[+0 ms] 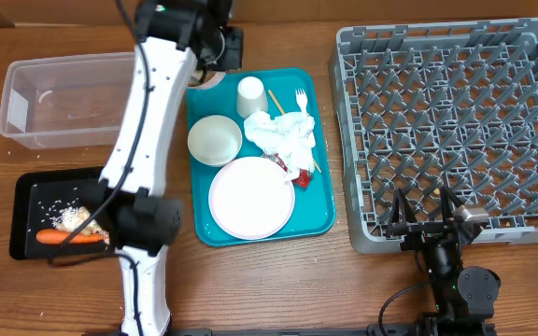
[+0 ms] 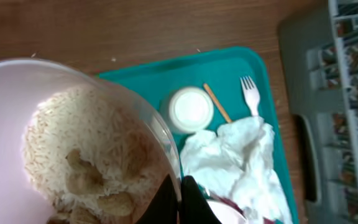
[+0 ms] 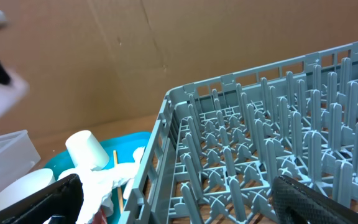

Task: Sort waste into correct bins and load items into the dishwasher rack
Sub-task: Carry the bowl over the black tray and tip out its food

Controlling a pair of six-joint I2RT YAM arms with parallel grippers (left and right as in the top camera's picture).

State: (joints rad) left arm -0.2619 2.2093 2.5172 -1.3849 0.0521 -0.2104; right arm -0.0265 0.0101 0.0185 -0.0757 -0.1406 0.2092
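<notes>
- Your left gripper [image 2: 180, 200] is closed tight on the rim of a light pink bowl [image 2: 17, 112]. From overhead, the arm hides most of it, and it sits at the 11 o'clock corner of the teal tray [image 1: 316, 210].
- That bowl holds pale grainy food scraps [image 2: 86, 149], heaped toward the gripper side.
- Your right gripper [image 1: 428, 222] is spread wide with nothing between the fingers. It sits at the 6 o'clock edge of the rack [image 1: 456, 121], which fills the table's 3 o'clock side.
- The black tray [image 1: 26, 187] is at the table's 8 o'clock. A carrot [image 1: 68, 237] lies along its near side, with loose grains [image 1: 66, 218] touching it at its 12 o'clock.
- The clear tub [image 1: 26, 103] is at the table's 10 o'clock, apart from the black tray.
- On the teal tray:
  - The cup [image 1: 250, 95] is at 12 o'clock.
  - The second bowl [image 1: 215, 138] is at 9 o'clock.
  - The plate [image 1: 250, 196] is at 6 o'clock.
  - The napkin [image 1: 288, 135] is crumpled at 2 o'clock.
  - The fork [image 1: 302, 99] pokes out of the napkin toward 12 o'clock.
  - The stick [image 1: 276, 99] is between the cup and the fork and runs under the napkin.
  - The red wrapper [image 1: 299, 175] is at the napkin's 6 o'clock, just beside the plate's rim.
</notes>
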